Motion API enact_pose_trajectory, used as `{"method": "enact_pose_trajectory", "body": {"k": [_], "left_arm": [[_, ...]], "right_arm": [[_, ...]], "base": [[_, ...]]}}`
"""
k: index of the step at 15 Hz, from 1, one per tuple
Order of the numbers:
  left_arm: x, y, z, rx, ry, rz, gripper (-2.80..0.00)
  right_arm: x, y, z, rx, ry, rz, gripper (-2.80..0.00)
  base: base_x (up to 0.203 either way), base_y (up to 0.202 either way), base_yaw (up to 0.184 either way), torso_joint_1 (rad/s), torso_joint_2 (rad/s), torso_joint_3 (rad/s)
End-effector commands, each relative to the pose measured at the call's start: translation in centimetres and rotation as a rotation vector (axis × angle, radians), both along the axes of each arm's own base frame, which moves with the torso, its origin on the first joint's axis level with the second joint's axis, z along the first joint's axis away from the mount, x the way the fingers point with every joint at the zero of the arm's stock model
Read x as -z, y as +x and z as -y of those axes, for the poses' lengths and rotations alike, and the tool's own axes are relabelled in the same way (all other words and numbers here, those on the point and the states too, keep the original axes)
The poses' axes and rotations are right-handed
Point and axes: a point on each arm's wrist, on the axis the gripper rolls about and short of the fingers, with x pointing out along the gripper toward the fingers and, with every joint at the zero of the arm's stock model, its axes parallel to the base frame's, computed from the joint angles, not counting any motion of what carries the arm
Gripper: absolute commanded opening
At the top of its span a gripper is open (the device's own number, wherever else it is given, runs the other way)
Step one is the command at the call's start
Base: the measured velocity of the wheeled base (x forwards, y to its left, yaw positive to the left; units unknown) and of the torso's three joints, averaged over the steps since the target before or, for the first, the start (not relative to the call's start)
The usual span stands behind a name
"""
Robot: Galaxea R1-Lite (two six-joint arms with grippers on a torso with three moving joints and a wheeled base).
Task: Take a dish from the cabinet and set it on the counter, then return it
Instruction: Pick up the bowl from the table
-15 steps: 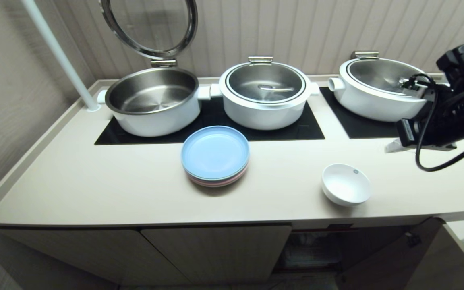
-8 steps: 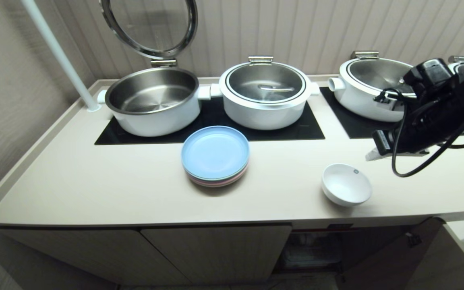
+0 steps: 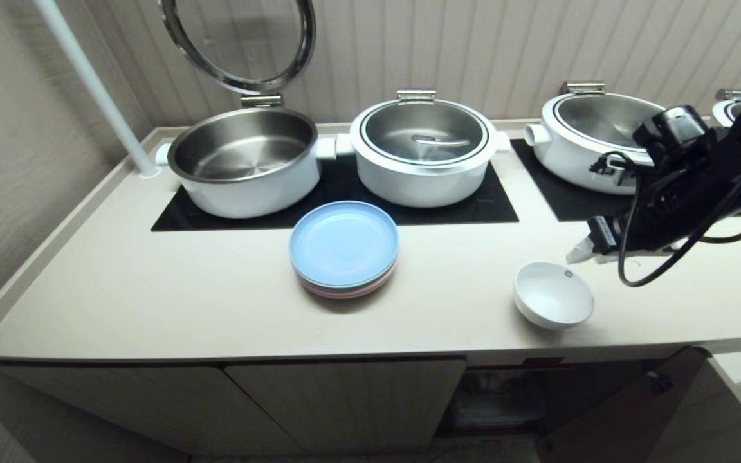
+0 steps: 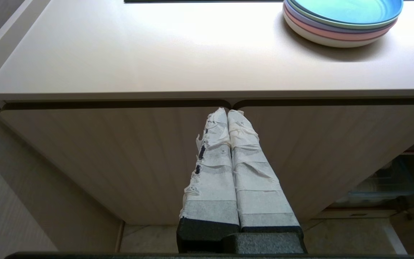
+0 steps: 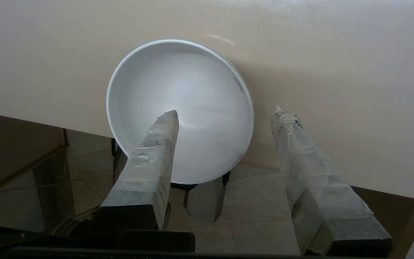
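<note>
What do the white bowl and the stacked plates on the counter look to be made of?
White bowl: probably glazed ceramic or melamine; smooth, uniformly white, with soft sheen. Stacked plates: likely matte plastic; pastel blue, green, pink layers, thin rims, hardly any glare.

Behind my counter (image 3: 152,302) runs a wall (image 3: 473,45) of pale vertical ribs; a plainer textured wall (image 3: 17,161) closes its left end. A white pole (image 3: 97,96) slants up from the counter's back left corner. Under the counter lies a pale tiled floor (image 5: 261,223). Soft light glares off the counter's near left part.
</note>
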Motion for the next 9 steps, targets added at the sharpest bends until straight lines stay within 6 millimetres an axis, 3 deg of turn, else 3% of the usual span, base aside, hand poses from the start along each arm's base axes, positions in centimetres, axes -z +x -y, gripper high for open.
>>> {"method": "enact_pose_trajectory", "body": {"k": [1, 9], "left_arm": [[0.0, 0.0, 0.0, 0.000, 0.000, 0.000, -2.80], [0.0, 0.0, 0.0, -0.001, 0.000, 0.000, -2.80]], "right_arm": [[0.5, 0.3, 0.0, 0.002, -0.001, -0.014, 0.00], [2.4, 1.7, -0.1, -0.018, -0.020, -0.063, 0.00]], "base": [[0.000, 0.000, 0.000, 0.000, 0.00, 0.000], [0.000, 0.000, 0.000, 0.000, 0.00, 0.000]]}}
